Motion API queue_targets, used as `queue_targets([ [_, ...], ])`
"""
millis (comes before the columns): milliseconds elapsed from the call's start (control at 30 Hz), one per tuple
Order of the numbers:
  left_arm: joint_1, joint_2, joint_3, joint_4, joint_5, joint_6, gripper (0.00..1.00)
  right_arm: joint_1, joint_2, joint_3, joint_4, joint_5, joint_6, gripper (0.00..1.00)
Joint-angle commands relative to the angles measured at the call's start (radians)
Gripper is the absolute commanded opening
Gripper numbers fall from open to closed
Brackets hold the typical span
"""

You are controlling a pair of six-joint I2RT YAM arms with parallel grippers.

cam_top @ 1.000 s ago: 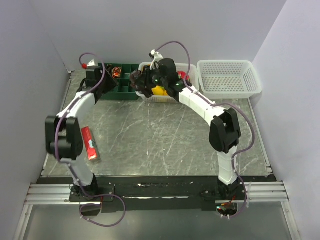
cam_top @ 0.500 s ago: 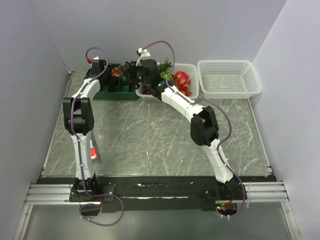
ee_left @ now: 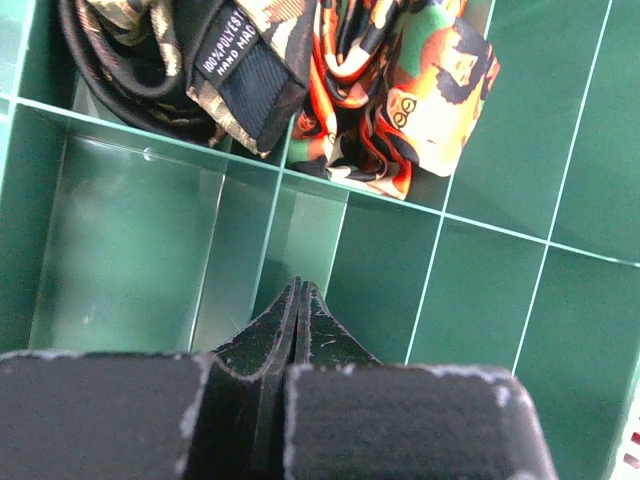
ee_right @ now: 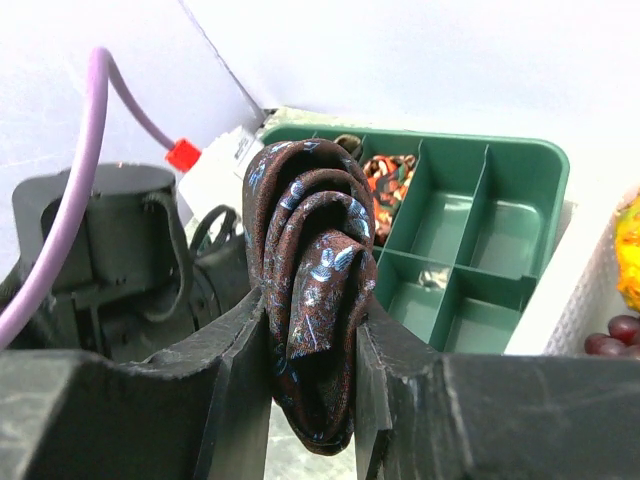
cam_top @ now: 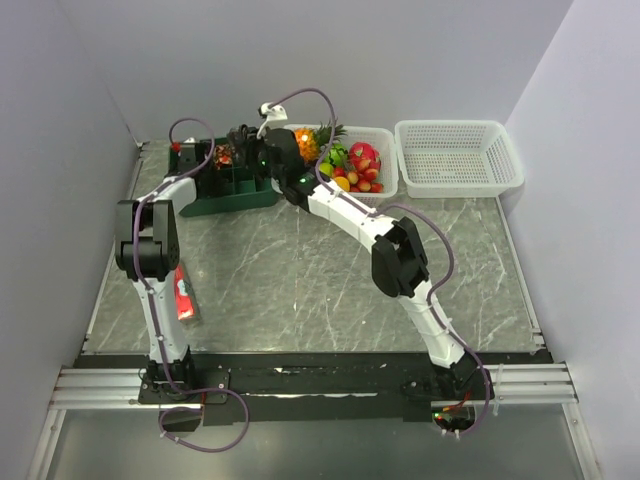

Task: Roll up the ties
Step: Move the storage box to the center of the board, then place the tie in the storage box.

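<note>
- My right gripper point(ee_right: 310, 322) is clamped on a rolled tie point(ee_right: 305, 235). It is a dark brown coil with small pale blue sprigs. Both fingers pinch it, its layers stand upright and its lower end hangs below the pads.
- In the right wrist view the green tray point(ee_right: 515, 235) lies at 2 o'clock from that coil, split into compartments by thin dividers. I cannot tell from here whether the coil is over the tray or short of it.
- My left gripper point(ee_left: 298, 300) is pressed together, the two fingers meeting in a point with nothing between them. Its tip is in front of a divider between two compartments.
- In the left wrist view a dark-and-tan tie point(ee_left: 190, 60) with a woven label lies bundled in a compartment at 11 o'clock from that tip.
- At 1 o'clock from the tip an orange tie point(ee_left: 400, 90) sits in the next compartment, just beside the dark-and-tan one.
- From above, the tray is at 11 o'clock on the table point(cam_top: 330, 270), and both my arms reach to it, their wrists close together.
- A fruit basket point(cam_top: 390, 165) stands just beside the tray at its 3 o'clock.
- A second white basket point(cam_top: 460, 188) is at 3 o'clock from the fruit basket.
- A red packet point(cam_top: 183, 296) lies at 8 o'clock on the table, near my left arm.
</note>
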Motion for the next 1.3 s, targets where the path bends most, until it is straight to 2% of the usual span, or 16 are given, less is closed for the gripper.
queue_targets([
  [0, -0.003, -0.083, -0.065, 0.013, 0.005, 0.007, 0.01, 0.014, 0.04, 0.06, 0.033, 0.074, -0.007, 0.0],
  [233, -0.003, -0.174, -0.173, 0.075, 0.058, 0.038, 0.01, 0.019, 0.071, 0.043, 0.007, 0.112, 0.047, 0.0],
  [467, -0.003, -0.241, -0.256, 0.068, 0.068, 0.046, 0.01, 0.025, 0.076, 0.014, -0.052, 0.175, 0.078, 0.0],
  [567, -0.003, -0.269, -0.286, 0.074, 0.087, 0.053, 0.01, 0.025, 0.056, -0.038, -0.026, 0.185, 0.079, 0.0],
  [700, -0.004, -0.307, -0.32, 0.077, 0.096, 0.061, 0.01, 0.026, 0.073, -0.021, -0.033, 0.181, 0.078, 0.0],
  [1000, -0.006, -0.335, -0.366, 0.059, 0.099, 0.081, 0.01, 0.026, 0.097, -0.032, 0.03, 0.204, 0.07, 0.0],
  [1267, -0.009, -0.358, -0.411, 0.059, 0.121, 0.085, 0.01, 0.028, 0.137, 0.005, 0.007, 0.237, 0.049, 0.0],
])
